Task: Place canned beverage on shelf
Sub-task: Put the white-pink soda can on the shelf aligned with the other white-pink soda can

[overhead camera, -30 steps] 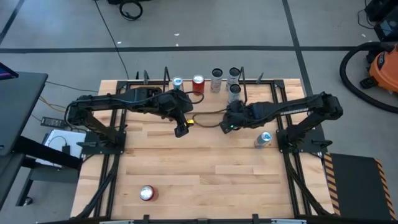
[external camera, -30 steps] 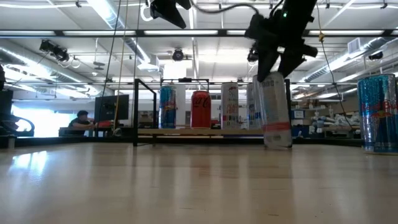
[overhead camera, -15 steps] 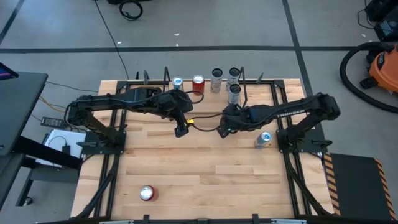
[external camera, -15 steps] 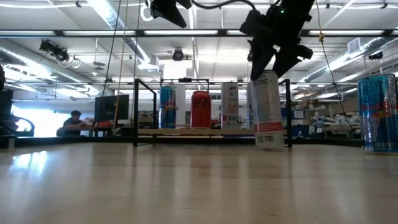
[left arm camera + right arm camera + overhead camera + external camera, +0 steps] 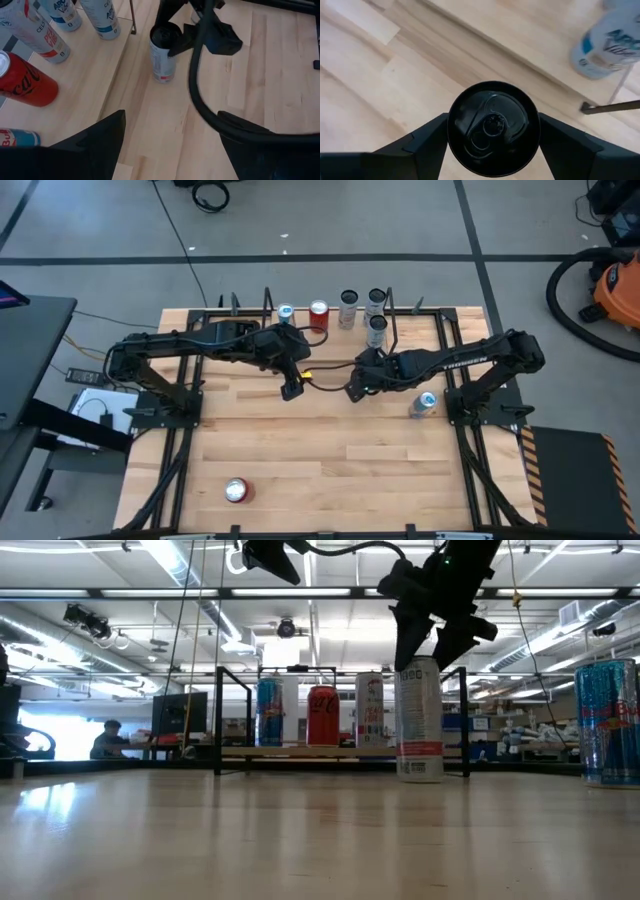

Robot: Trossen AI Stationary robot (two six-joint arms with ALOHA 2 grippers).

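A tall white can with a black top [image 5: 420,720] stands upright on the tabletop just in front of the shelf [image 5: 340,751], seen too in the left wrist view [image 5: 162,55]. My right gripper [image 5: 430,652] sits over its top, shut on it. The shelf [image 5: 330,332], a low plank with black rods at the far edge, carries a blue can [image 5: 286,313], a red can [image 5: 319,315] and three pale cans, each standing on its base. My left gripper [image 5: 291,391] hangs open above the table, to the left of the held can, with nothing between its fingers. My right gripper pinches the can's upper end, just under the black rim [image 5: 451,131], between its two fingers [image 5: 427,140], one on each side. The fingers come from above, slanting in from the table's right. The can stands upright with its base [image 5: 420,776] at the tabletop.
A blue can [image 5: 424,404] stands on the table to the right of the held one, close to the right arm's base. A red can [image 5: 237,491] stands near the front left. A black cable [image 5: 200,100] loops off the right arm between the two grippers.
My right gripper has shifted a little toward the table's left edge with the white can. The can hung tilted, its lower end swung toward the right; it now stands upright, the lower end having moved more than the top.
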